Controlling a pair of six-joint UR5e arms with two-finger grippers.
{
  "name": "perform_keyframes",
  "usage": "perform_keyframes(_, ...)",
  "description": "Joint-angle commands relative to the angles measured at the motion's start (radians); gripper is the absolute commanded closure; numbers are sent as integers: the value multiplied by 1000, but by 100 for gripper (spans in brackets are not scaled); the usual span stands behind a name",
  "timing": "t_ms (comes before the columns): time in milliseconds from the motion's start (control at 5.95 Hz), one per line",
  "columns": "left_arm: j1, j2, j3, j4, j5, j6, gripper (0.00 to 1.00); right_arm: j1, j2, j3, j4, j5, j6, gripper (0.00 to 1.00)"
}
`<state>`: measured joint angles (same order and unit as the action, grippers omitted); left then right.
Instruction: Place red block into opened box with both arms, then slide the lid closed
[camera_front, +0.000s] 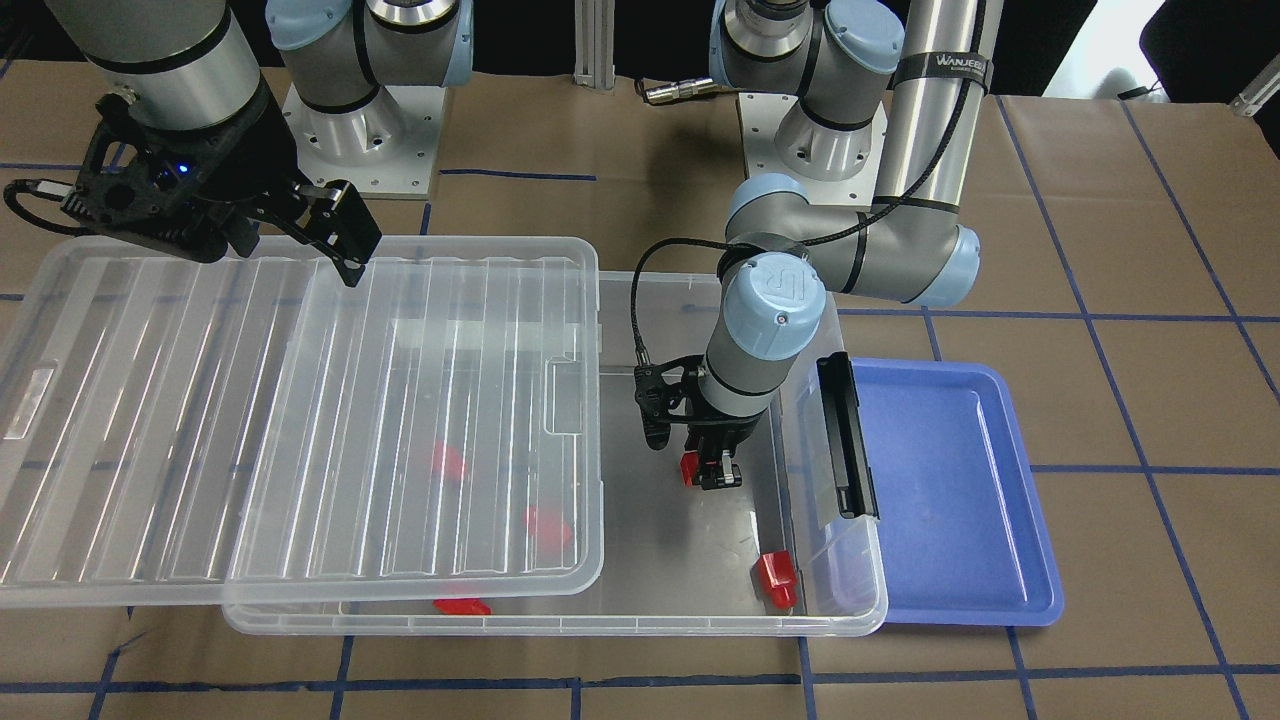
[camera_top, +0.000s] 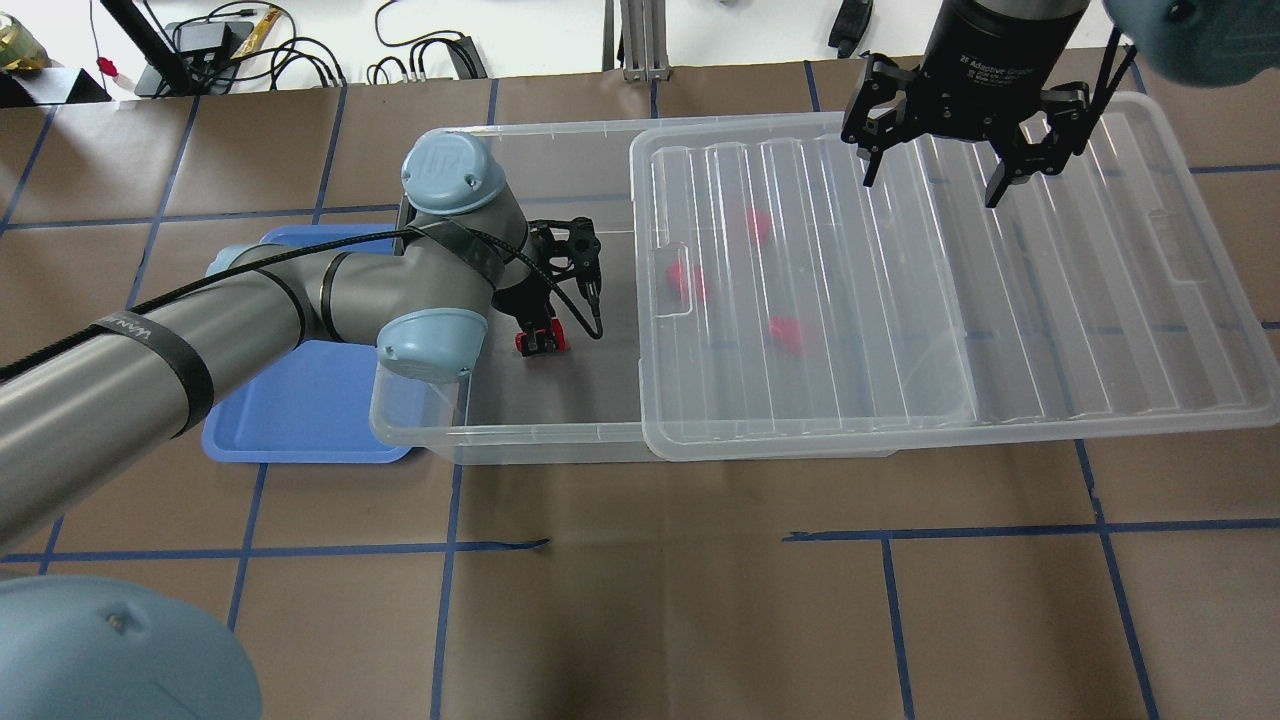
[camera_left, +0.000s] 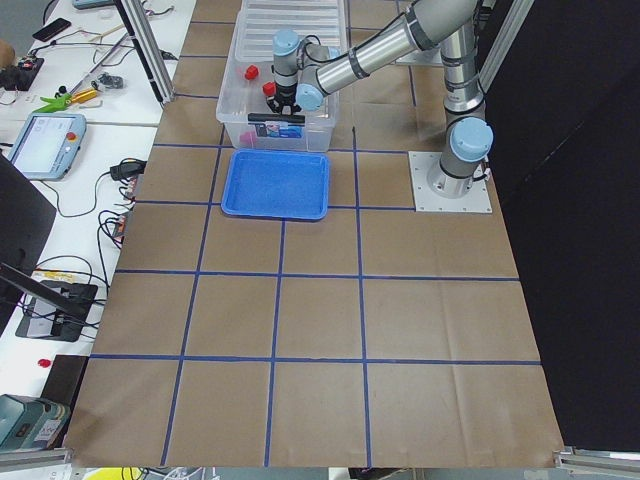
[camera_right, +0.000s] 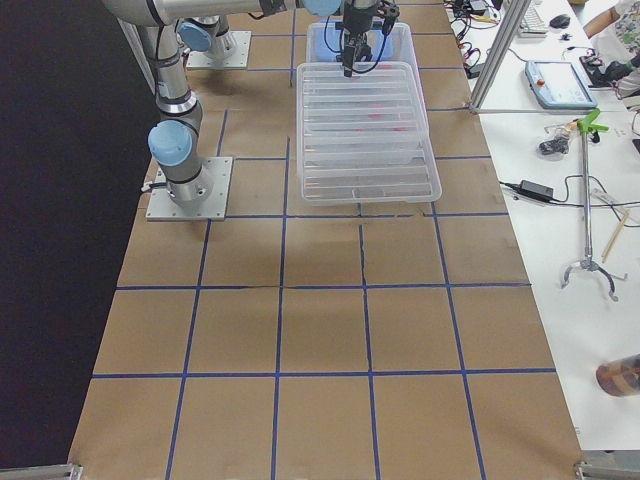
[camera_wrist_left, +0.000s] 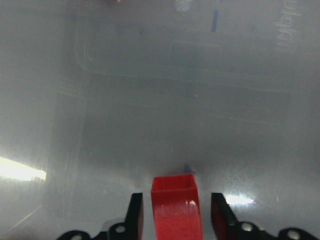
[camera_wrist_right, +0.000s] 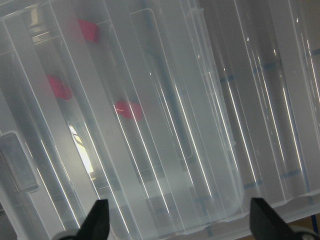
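The clear box (camera_front: 560, 626) lies on the table with its ribbed lid (camera_front: 300, 420) slid partway off, covering about half of it. My left gripper (camera_front: 712, 474) is down inside the uncovered half, near the black latch end. A red block (camera_wrist_left: 175, 207) sits between its fingers (camera_wrist_left: 135, 212) with a small gap on each side, so the gripper is open. Several other red blocks lie in the box, one near the latch end (camera_front: 776, 580) and some under the lid (camera_top: 757, 225). My right gripper (camera_top: 930, 190) hangs open above the lid (camera_top: 900, 300), touching nothing.
A blue tray (camera_front: 960, 500) lies right against the box's latch end, partly under my left arm (camera_top: 250, 320). Brown table paper with blue tape lines surrounds the box. Both arm bases (camera_front: 360, 120) stand behind the box.
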<state>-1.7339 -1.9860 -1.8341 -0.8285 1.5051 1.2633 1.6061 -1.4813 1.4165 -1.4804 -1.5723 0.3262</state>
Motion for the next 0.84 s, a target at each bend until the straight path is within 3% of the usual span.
perform_keyframes(0,2,106,59,-169,3,-48,4,-2,1,-1,-14,0,7,0)
perform_keyframes(168,2,178,163,-401,4,-51,3,-2,-4,-1,-17,1,8,0)
perform_keyframes(336,5,220,261,-540,7,-71,3,-5,-2,9,-15,0,7,0)
perform_keyframes(504,7,261,321,-672,12,-123,3,-6,-10,10,-15,0,-5,0)
perform_keyframes(672,13,344,317,-720,27,-322,3,-32,-8,7,-12,-15,-44,0)
